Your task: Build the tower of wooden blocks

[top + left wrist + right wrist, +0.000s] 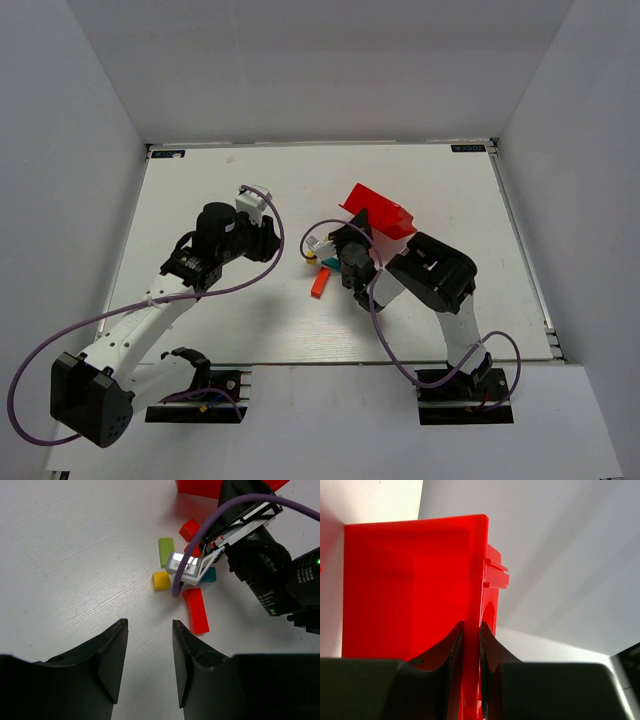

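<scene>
The wood blocks lie loose on the white table, not stacked. In the left wrist view I see a yellow cube (161, 580), a green block (166, 551), a red cube (189, 529), a teal bar (208, 574) partly hidden by the right arm's camera mount, and an orange bar (196, 610). The orange bar (320, 284) also shows from above. My left gripper (148, 627) is open and empty, just short of the blocks. My right gripper (471, 630) is shut on the wall of the red plastic bin (410, 580), holding it tipped above the blocks (380, 210).
The right arm's wrist and purple cable (270, 575) hang directly over the block pile. The table's edges (300, 148) are bounded by grey walls. Bare table lies left of the blocks.
</scene>
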